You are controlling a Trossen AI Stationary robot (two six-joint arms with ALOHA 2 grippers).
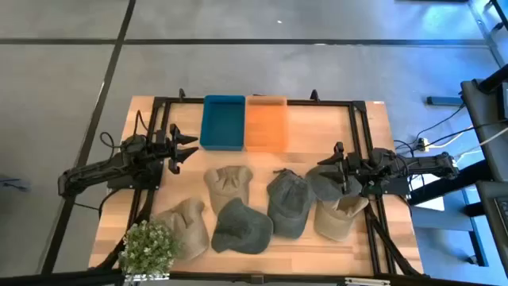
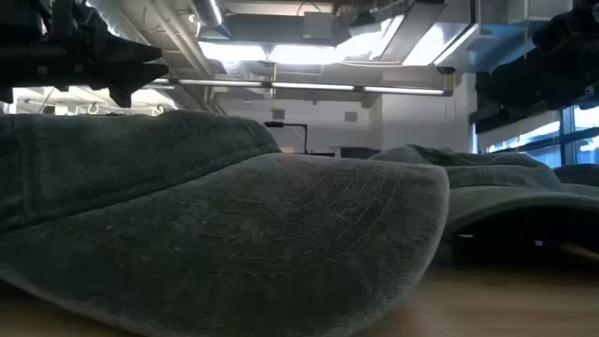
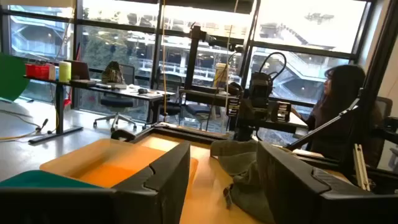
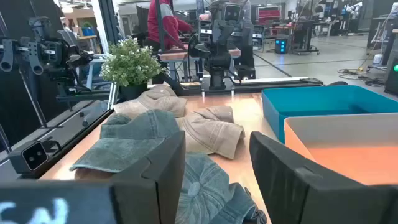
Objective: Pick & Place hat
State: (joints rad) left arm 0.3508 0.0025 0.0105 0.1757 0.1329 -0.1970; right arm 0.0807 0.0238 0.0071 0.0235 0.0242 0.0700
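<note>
Dark hat (image 1: 324,184) on the table (image 1: 373,127), at the right end of a loose row of hats, lying partly on a tan hat (image 1: 340,221). Half hidden from above by the right gripper (image 1: 333,167), so hard to say which way the brim points. Looks crumpled, with no clear long side. From the right wrist, it is out of view. Jaws there partly open, just above the hat, with nothing in them. Just beside it, a grey hat (image 1: 287,205), long side running from the far edge to the near edge, brim toward the near edge. Then a green hat (image 1: 240,228) and two more tan ones. In the low view, little but one big brim (image 2: 281,234) right up close, blocking most of the table; cannot tell which hat. At the far edge, a blue bin (image 1: 223,121) touching an orange bin (image 1: 266,121). Near the blue bin, the left gripper (image 1: 184,148), well apart from the hats, jaws open and holding nothing. At the near left corner, a plant (image 1: 149,246). Beyond the table, a person (image 3: 339,93), partly hidden behind the right arm.
</note>
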